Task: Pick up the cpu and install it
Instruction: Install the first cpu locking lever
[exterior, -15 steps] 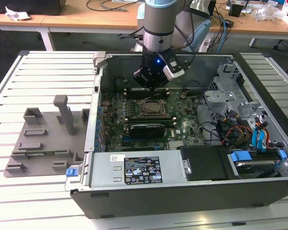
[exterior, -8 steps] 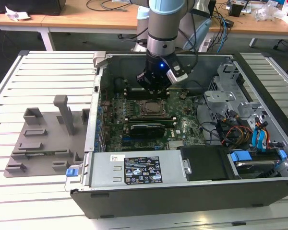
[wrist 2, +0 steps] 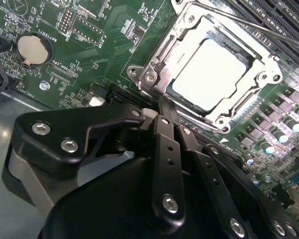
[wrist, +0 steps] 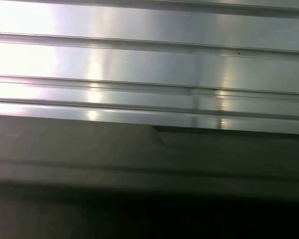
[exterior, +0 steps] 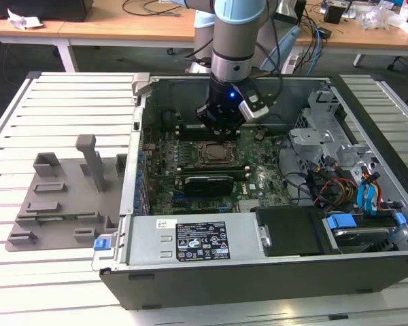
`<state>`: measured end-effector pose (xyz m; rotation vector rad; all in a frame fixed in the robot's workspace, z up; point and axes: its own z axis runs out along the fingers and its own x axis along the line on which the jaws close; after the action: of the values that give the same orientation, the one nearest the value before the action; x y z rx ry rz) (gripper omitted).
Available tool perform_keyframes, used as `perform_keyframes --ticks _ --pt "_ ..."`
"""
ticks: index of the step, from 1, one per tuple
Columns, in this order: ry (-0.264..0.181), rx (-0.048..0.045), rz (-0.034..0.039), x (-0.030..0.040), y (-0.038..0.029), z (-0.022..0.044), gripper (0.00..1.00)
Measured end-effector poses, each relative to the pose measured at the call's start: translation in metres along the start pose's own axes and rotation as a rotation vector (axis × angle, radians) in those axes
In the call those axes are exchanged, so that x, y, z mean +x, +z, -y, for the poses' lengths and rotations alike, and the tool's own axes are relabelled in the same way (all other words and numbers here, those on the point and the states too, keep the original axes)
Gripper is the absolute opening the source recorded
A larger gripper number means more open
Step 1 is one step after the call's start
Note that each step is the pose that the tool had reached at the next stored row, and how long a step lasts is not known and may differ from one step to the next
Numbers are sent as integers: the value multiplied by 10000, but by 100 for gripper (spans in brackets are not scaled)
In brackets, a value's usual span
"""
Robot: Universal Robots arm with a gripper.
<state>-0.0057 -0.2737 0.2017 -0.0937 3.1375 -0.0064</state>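
Exterior view: one arm reaches down into an open PC case [exterior: 258, 272] lying on a slatted metal table [exterior: 61, 109]. Pincer [exterior: 219, 130] hangs just above the motherboard [exterior: 190, 183], w/ a blue light glowing on the wrist. Directly beneath it sits the socket frame [exterior: 216, 151].

Second wrist view: cpu [wrist 2: 211, 74], pale silvery square, lies flat inside the socket frame [wrist 2: 162, 55], metal bracket around its edges. Pincer [wrist 2: 165, 115] appears pressed together, black fingers [wrist 2: 162, 132] meeting at a narrow tip w/ nothing between them; tip sits just beside the frame's near corner, apart from the cpu. A round coin cell [wrist 2: 34, 49] sits on the green board, well apart from the socket.

Exterior view's left: grey plastic fixture tray [exterior: 68, 197] rests on the table beside the case. First wrist view: bright metal slats [wrist: 139, 59] over a dark edge.
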Motion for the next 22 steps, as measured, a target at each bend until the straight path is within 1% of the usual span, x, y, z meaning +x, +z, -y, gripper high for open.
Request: perform_keyframes --ticks 2,7,8,9,11,16,20,22 --pt "0 23 -11 -5 -6 8 11" --pt "0 12 -7 -33 -12 10 11" --pt "1 12 -9 -33 -31 10 11" --pt "0 10 -9 -33 -63 9 11" --pt "0 12 -10 -33 -75 10 11" --pt "-1 18 -11 -30 -76 66 11" --pt "0 31 -11 -28 -75 100 11" --pt "1 36 -13 -27 -84 107 11"
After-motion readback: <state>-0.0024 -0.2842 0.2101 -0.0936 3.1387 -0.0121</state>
